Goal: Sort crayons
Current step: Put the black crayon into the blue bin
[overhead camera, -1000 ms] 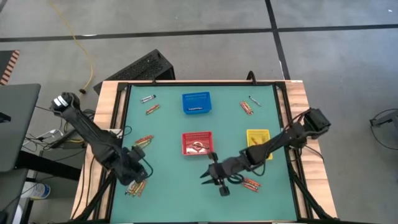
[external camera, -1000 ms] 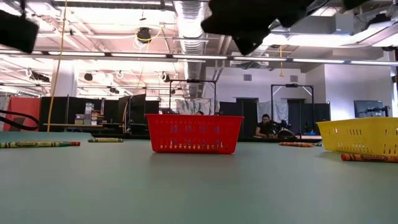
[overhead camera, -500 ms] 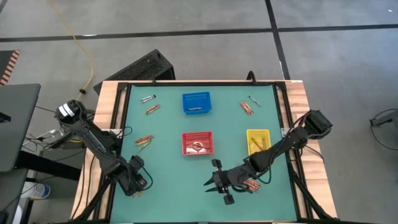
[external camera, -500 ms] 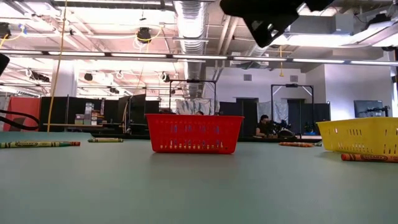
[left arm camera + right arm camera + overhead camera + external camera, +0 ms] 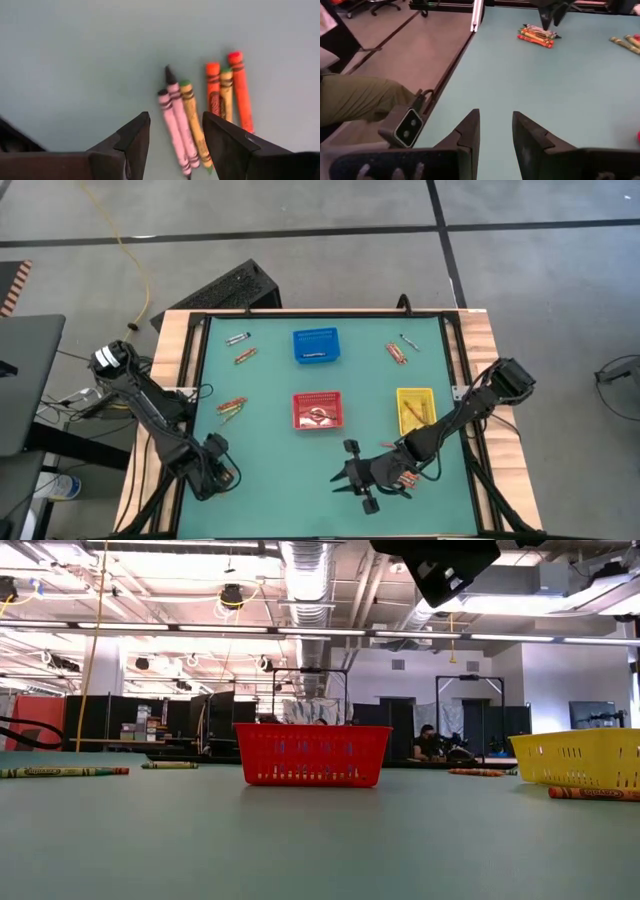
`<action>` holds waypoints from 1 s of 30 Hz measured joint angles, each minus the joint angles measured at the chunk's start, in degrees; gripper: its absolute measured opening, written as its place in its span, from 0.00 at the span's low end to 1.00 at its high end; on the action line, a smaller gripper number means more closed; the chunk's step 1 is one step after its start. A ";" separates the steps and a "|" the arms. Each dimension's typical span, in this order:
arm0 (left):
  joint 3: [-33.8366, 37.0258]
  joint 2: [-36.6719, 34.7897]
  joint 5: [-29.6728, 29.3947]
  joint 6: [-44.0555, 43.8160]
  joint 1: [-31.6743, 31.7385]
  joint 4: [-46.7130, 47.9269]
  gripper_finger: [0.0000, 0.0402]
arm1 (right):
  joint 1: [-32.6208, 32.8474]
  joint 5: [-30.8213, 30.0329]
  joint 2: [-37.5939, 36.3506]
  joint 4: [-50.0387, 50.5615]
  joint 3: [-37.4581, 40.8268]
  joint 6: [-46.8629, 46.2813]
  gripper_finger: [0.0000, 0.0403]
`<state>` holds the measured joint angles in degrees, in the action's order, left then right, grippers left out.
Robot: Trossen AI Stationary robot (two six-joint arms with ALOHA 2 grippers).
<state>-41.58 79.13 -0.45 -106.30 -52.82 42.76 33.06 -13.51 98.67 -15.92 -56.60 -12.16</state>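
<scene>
Overhead, the left hand (image 5: 215,475), released, hides the crayons (image 5: 202,117); right hand (image 5: 352,480) released.

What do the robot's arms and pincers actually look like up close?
Two thin black jointed arms. The left arm has a white patch near its base. Each ends in a pincer, the left gripper and right gripper, with two dark wedge-shaped fingers.

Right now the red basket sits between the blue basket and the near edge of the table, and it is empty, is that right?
Not quite: the red basket is not empty. The high view shows crayons lying inside it. It does sit nearer the table's front edge than the blue basket, as you said.
</scene>
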 joint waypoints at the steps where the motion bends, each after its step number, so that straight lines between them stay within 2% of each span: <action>1: 0.00 0.00 0.26 -0.79 -0.23 0.26 0.43 | 0.02 -0.15 0.01 0.00 0.00 0.00 0.27; 13: -0.01 3.56 1.93 -0.90 -1.55 0.26 0.41 | 0.04 -0.38 0.01 0.44 0.00 0.15 0.27; 24: -0.07 4.15 1.15 1.05 -1.55 0.30 0.23 | 0.04 -1.65 0.03 0.45 0.00 0.13 0.27; 30: -0.07 4.15 -0.86 2.15 -1.53 0.28 0.17 | 0.04 -1.74 0.03 0.42 0.00 0.13 0.27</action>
<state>-41.65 83.29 -1.31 -104.15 -54.35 43.05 33.10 -15.25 98.70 -15.51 -56.60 -12.03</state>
